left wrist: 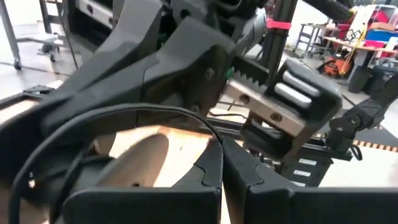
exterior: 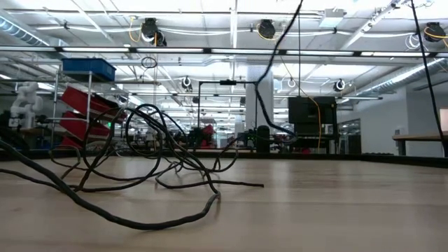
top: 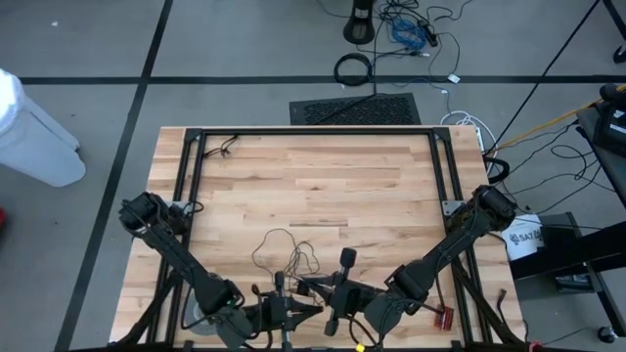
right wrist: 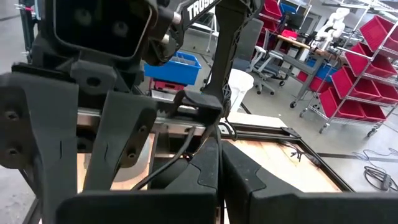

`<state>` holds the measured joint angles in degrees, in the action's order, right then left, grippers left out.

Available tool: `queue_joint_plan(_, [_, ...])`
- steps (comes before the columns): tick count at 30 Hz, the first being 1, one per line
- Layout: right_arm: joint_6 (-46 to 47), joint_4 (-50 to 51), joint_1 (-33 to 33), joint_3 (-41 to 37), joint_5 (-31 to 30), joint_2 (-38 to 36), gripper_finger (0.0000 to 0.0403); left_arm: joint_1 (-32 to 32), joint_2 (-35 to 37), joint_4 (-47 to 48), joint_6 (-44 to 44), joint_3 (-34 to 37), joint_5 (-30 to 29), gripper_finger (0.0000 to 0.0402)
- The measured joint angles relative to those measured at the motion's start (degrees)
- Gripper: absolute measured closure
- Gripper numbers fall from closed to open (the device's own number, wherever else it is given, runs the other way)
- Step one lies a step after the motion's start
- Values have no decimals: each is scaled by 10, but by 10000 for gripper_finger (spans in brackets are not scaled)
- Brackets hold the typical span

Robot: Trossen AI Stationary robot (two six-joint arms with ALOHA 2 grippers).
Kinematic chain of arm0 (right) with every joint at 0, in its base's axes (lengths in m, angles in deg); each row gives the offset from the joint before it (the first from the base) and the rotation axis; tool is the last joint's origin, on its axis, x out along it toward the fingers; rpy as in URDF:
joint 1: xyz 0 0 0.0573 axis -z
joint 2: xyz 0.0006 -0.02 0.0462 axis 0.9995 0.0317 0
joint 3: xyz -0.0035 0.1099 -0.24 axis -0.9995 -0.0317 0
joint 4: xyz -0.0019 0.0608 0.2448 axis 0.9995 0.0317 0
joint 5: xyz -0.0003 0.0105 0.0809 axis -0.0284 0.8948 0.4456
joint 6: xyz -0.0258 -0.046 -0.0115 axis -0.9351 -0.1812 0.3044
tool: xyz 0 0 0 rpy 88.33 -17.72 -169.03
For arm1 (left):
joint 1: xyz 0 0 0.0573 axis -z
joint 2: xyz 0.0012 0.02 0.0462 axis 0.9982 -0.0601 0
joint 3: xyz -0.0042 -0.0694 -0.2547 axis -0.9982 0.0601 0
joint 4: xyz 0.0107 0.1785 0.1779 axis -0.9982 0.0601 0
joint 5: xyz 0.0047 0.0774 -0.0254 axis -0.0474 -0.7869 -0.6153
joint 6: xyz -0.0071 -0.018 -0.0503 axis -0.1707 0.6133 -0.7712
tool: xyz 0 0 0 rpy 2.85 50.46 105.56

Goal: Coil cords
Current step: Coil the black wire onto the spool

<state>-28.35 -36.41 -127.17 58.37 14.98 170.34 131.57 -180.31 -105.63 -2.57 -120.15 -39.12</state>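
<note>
Along the near edge of the desk [top: 323,176], both of my arms are reaching inward toward the middle. My left arm [top: 181,259] is coming in from the left side and my right arm [top: 445,244] from the right side, so that the two sets of jaws are facing each other, close together, just inside that edge.

Left jaws: the two dark fingers [left wrist: 208,171] are pressing tip to tip, with no gap showing between them. A thin dark cord [left wrist: 155,111] is arching over them and dropping toward the tips. Whether the tips are pinching it cannot be told. The other arm's wrist is filling most of the space directly ahead of them.

Right jaws: these fingers [right wrist: 208,165] are likewise sitting fully together. A strand of the cord [right wrist: 186,146] is running down just beside their tips. Whether it is trapped between them cannot be told either.

From above, the cord [top: 284,249] is lying on the bare wood in loose, uneven loops just beyond both sets of jaws, toward the middle of the desk, with strands trailing back toward the jaws. At desk height, the cord [exterior: 150,150] is showing as an untidy tangle, partly standing up off the surface in open loops, with one long strand lying flat on the wood in front of the tangle.

A black frame [top: 313,132] is bordering the desk on its far side and down both sides.
</note>
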Motion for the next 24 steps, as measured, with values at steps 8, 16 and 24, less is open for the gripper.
queue_joint_plan(8, [-3,-23,-3,0,8,0,403,1,-1,42,-16,0,0,394])
queue_joint_plan(16, [-6,-37,-4,0,15,-4,403,4,-1,43,-28,0,3,322])
queue_joint_plan(24, [-2,-38,-21,0,17,-21,403,27,-1,42,-32,0,18,297])
